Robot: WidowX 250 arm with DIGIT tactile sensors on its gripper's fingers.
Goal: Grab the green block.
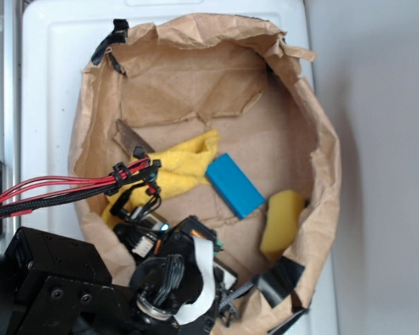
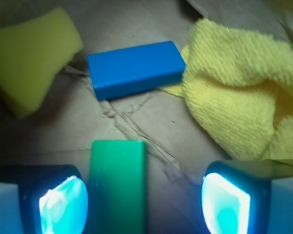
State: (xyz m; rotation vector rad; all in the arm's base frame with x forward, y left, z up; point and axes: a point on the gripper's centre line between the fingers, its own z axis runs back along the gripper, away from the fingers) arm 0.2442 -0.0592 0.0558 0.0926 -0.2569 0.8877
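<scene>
In the wrist view the green block (image 2: 118, 185) lies flat on brown paper, its long side running toward the camera. It sits between the fingers of my gripper (image 2: 144, 204), close against the left pad (image 2: 63, 204) and well apart from the right pad (image 2: 224, 204). The jaws stand open and wide. In the exterior view only a sliver of the green block (image 1: 217, 243) shows beside the gripper (image 1: 209, 262) near the front of the paper bag (image 1: 321, 132).
A blue rectangular block (image 2: 134, 68) (image 1: 234, 185) lies just beyond the green one. A yellow sponge (image 2: 29, 58) (image 1: 283, 223) is to its left in the wrist view, and a yellow cloth (image 2: 239, 92) (image 1: 181, 167) to its right. The bag's crumpled walls surround everything.
</scene>
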